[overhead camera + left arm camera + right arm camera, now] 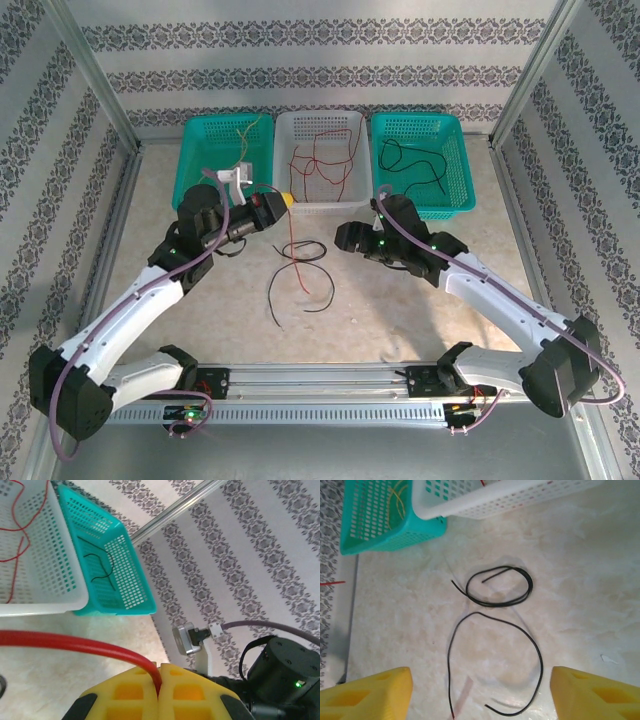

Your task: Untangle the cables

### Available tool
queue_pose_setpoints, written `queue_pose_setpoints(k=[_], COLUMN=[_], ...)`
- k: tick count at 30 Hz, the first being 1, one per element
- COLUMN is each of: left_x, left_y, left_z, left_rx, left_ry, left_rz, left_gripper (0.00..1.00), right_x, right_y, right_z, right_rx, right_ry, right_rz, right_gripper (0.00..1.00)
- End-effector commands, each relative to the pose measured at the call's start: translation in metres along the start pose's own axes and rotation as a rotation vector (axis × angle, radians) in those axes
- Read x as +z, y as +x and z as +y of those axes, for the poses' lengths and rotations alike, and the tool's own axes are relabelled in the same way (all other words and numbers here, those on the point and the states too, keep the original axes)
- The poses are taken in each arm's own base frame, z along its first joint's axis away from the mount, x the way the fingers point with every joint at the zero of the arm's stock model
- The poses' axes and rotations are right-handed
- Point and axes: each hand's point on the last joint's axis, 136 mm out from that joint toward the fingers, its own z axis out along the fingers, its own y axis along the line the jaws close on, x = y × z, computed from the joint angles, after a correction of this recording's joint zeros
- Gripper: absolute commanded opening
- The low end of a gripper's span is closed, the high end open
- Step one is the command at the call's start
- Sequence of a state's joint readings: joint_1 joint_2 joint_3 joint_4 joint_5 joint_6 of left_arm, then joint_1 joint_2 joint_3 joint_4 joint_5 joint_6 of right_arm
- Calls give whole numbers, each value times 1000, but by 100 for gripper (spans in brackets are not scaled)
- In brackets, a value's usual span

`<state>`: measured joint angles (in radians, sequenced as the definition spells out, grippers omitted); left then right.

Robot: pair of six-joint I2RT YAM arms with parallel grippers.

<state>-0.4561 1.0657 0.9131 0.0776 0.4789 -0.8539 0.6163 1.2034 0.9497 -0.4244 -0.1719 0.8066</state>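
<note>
Pinches a red cable (75, 644) in the left jaws, pressed together just off the white basket's (320, 207) front left corner. Holds the right jaws spread wide above two black cables (530, 585) lying loose mid-counter (380, 320), one coiled, one an open loop, possibly beside a faint reddish strand.

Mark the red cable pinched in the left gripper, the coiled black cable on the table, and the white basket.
red cable (75, 644), left wrist view, its free span
coiled black cable (496, 604), right wrist view, lower arc of the loop
white basket (335, 211), top external view, front wall
</note>
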Motion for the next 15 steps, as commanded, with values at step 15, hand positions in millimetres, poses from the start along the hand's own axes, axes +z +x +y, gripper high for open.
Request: queue_pose_setpoints(k=[15], left_x=[-74], left_y=[-30], left_z=[-7], left_rx=[192], left_ry=[-192], left_rz=[-105], left_gripper=[0], right_x=[96], right_y=[76], right_z=[-25], right_rx=[-451], right_ry=[351], right_rz=[431], right_gripper=[60])
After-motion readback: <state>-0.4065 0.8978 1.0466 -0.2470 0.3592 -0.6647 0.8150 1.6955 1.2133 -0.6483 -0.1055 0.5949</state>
